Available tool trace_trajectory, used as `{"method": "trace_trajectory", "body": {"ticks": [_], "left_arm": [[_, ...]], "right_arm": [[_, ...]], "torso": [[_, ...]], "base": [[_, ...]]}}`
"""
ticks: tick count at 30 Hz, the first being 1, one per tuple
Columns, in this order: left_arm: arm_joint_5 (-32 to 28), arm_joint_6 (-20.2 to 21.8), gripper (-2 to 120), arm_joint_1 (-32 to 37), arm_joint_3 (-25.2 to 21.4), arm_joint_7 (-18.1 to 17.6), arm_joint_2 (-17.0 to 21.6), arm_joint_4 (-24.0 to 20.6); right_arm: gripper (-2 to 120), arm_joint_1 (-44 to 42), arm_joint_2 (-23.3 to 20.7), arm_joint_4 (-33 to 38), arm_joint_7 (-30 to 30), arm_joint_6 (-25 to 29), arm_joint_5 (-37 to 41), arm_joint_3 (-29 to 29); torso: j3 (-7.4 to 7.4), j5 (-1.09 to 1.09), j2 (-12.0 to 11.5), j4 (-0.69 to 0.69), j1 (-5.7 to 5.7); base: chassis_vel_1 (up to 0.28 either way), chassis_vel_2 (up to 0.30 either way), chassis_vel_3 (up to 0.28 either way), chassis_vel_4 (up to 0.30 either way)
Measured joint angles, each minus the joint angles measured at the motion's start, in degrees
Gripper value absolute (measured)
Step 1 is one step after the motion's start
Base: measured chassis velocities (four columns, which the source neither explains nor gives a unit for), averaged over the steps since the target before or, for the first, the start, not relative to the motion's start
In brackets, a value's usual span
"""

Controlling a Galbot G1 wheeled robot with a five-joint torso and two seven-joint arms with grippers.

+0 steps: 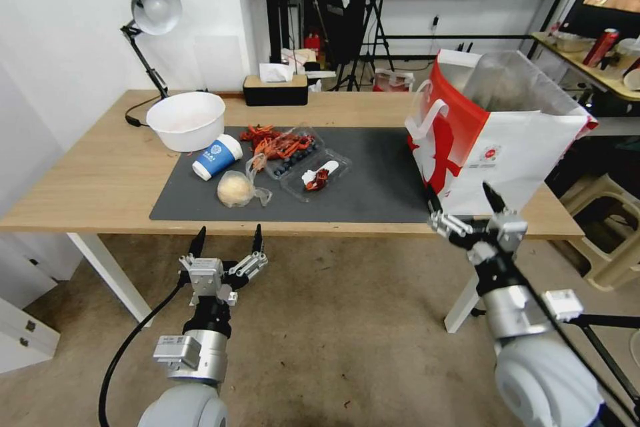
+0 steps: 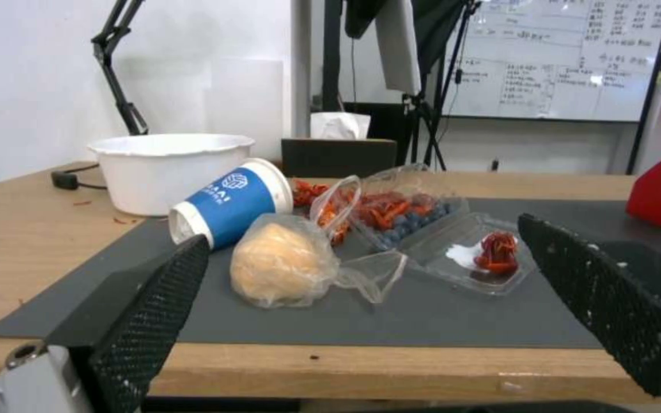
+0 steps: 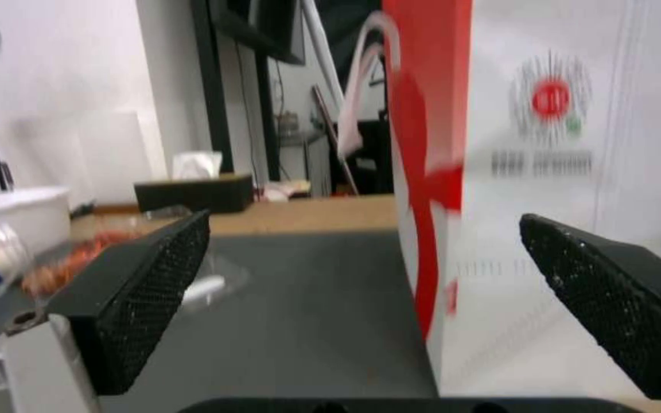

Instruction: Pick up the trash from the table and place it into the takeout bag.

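Observation:
The trash lies on and beside the dark mat of the table (image 1: 87, 167): a white bowl (image 1: 186, 120), a tipped blue-and-white paper cup (image 1: 217, 157), a bun in a clear bag (image 1: 236, 188), red crayfish shells (image 1: 275, 141) and clear trays (image 1: 319, 174). The wrist view shows the bun (image 2: 281, 264), cup (image 2: 227, 203) and tray (image 2: 472, 252) close ahead. The takeout bag (image 1: 497, 133) stands at the table's right end. My left gripper (image 1: 227, 240) is open, just short of the table's front edge, below the bun. My right gripper (image 1: 463, 199) is open at the bag's (image 3: 545, 172) front corner.
A desk lamp (image 1: 150, 20) stands at the table's back left and a black tissue box (image 1: 275, 88) at the back edge. Tripods and a side table with cans fill the room behind. A stool (image 1: 603, 227) stands right of the table. The mat just left of the bag is bare.

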Motion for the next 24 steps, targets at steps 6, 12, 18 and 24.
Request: {"method": "trace_trajectory", "body": {"ticks": [6, 12, 18, 24], "left_arm": [[-0.1, 0.0, 100, 0.0, -0.2, 0.0, 0.4, 0.1], [-0.2, 0.1, 100, -0.1, -0.2, 0.0, 0.5, 0.2], [-0.3, 0.1, 100, -0.2, -0.2, 0.0, 0.7, 0.5], [-0.6, 0.1, 100, -0.9, -0.1, 0.0, 1.1, 1.4]], "right_arm": [[100, -1.2, 1.4, -3.3, 1.4, 2.4, -1.7, -3.2], [100, -1.2, 2.0, -4.8, 2.2, 2.8, -2.5, -4.1], [100, -0.9, 2.2, -5.2, 2.5, 2.8, -2.7, -4.0], [100, -1.0, 2.4, -4.7, 2.5, 2.6, -3.1, -3.8]], "torso": [[0.0, 0.01, 0.0, 0.01, 0.01], [0.0, 0.0, 0.0, 0.0, 0.0], [0.0, 0.0, 0.0, 0.01, 0.0], [0.0, 0.01, 0.0, 0.01, 0.01]], "base": [[0.0, 0.0, 0.0, 0.0], [0.0, 0.0, 0.0, 0.0], [0.0, 0.0, 0.0, 0.0], [0.0, 0.0, 0.0, 0.0]]}}
